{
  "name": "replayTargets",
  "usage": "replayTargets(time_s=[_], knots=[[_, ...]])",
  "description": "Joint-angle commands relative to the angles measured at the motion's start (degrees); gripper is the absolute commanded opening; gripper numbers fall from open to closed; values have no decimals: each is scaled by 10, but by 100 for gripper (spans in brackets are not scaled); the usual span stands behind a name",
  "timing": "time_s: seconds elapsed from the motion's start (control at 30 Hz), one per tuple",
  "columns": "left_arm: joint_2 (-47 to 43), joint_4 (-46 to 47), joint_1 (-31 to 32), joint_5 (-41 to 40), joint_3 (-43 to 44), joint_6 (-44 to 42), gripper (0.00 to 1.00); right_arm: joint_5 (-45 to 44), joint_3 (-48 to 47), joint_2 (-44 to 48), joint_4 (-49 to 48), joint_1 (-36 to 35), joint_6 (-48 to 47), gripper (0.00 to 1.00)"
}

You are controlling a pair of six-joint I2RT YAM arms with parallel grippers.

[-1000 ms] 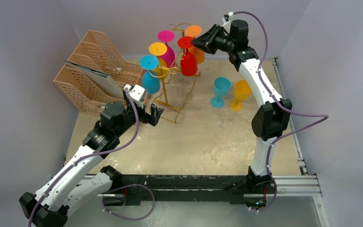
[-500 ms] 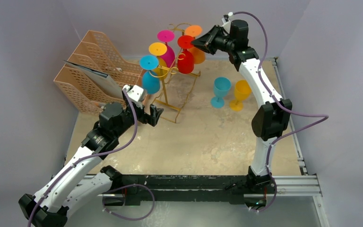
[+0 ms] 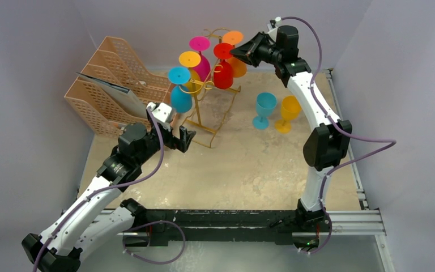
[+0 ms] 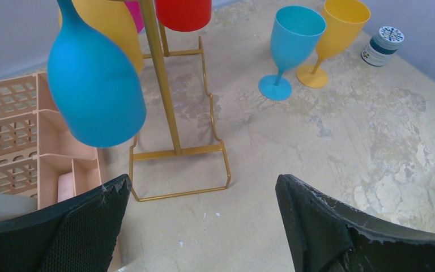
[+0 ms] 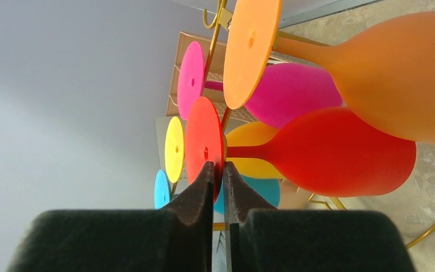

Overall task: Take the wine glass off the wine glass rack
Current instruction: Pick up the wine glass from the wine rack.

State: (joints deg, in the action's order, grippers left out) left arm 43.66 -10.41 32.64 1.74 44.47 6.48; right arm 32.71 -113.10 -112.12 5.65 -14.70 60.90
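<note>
Lilac walls close in a mottled beige desk (image 3: 249,170). At the back of it hangs my target, the red wine glass (image 5: 340,153). It is upside down on the wine glass rack (image 3: 199,116), with its foot (image 5: 204,144) held up in the curled top wires and its bowl pointing down. My right end effector (image 5: 218,170) is pressed together on the rim of that foot, pinching the thin disc from both faces.

I judge the glass to be matte coloured plastic: light, stiff and unlikely to break. The worry is the hold. A disc edge gives the pads little to grip, and the hanging bowl could swing or twist out of them. The stem just under the foot looks like a surer place, if I can reach it. I expect the glass has to slide out along its hook rather than be pulled straight down.

Neighbours crowd it. An orange glass (image 5: 396,73) hangs just beside it, with a magenta glass (image 5: 294,93) behind and a yellow one (image 3: 190,59) near.

My left end effector (image 4: 201,184) is spread wide and empty, high above the desk beside the rack, with a hanging blue glass (image 4: 96,90) just ahead of it. A teal glass (image 3: 264,109) and a yellow-orange glass (image 3: 288,112) stand upright on the desk to the right of the rack. A peach file organizer (image 3: 110,79) sits to its left.
</note>
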Motion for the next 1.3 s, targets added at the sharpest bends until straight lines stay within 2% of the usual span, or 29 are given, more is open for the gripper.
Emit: replayTargets(time_s=[0.0,0.5,0.73,0.83,0.97,1.27], knots=[[5,11,-3,12,25,5,98,15,2,33,-37,-3,10,1],[10,15,-2,15,26,8,98,14,25,57,-50,-3,25,0],[14,15,-2,20,26,10,98,12,25,61,-49,-3,28,7],[11,11,-3,19,25,11,98,6,29,66,-47,-3,27,16],[3,8,-3,18,23,14,98,0,31,72,-33,-3,18,20],[-5,2,-3,19,21,20,98,-12,39,82,-29,-3,14,9]])
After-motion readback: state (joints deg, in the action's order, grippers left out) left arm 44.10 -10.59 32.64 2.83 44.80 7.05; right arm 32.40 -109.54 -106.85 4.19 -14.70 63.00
